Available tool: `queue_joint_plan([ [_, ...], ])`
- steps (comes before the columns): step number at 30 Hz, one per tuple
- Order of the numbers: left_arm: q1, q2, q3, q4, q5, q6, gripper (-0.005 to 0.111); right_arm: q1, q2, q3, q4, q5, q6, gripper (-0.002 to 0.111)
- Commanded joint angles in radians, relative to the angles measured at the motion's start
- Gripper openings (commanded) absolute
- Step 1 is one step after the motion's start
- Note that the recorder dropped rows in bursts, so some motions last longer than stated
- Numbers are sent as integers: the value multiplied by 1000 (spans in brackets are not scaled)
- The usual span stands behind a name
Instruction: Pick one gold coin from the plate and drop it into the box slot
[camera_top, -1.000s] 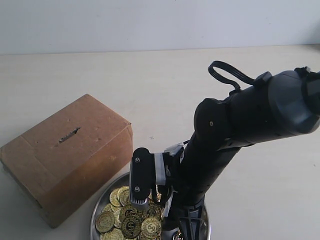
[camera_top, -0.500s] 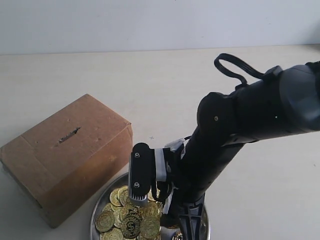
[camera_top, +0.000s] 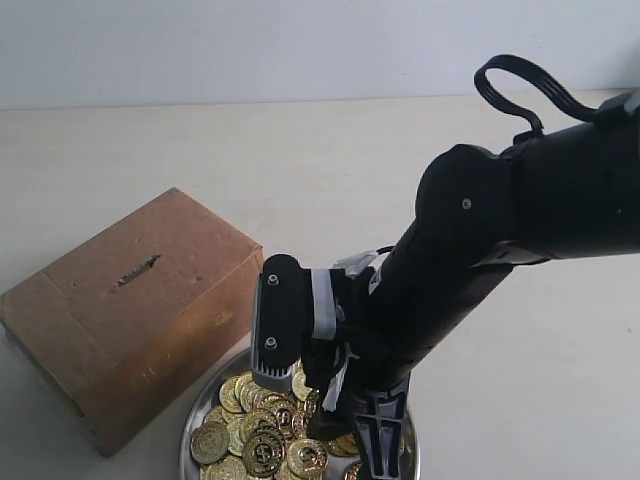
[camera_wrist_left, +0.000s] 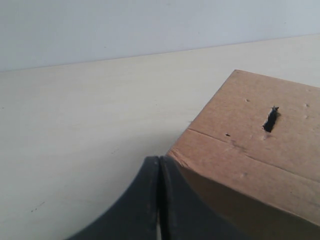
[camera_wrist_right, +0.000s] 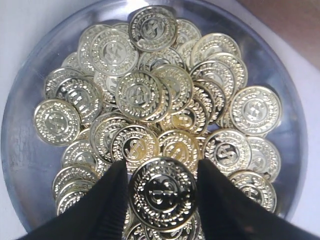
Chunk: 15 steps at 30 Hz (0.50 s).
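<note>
so my right claw (camera_wrist_right: 161, 170) is pinched shut on one gold coin (camera_wrist_right: 162, 195) over the plate (camera_wrist_right: 25, 165), and the box slot (camera_top: 137, 270) sits off to my left atop the box (camera_top: 150, 330), slit running diagonal, guess I'll twist to match

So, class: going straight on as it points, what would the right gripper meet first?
Probably the heap of gold coins on the plate, just beyond the coin that the right gripper holds; depth unclear.
</note>
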Motion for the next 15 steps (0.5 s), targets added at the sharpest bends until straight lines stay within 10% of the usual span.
queue_joint_plan([
  [1, 4, -5, 0, -12, -6, -1, 0, 2, -14, -2, 17, 17, -2, 29],
  [15, 4, -5, 0, -12, -6, -1, 0, 2, -14, -2, 42, -41, -4, 29],
])
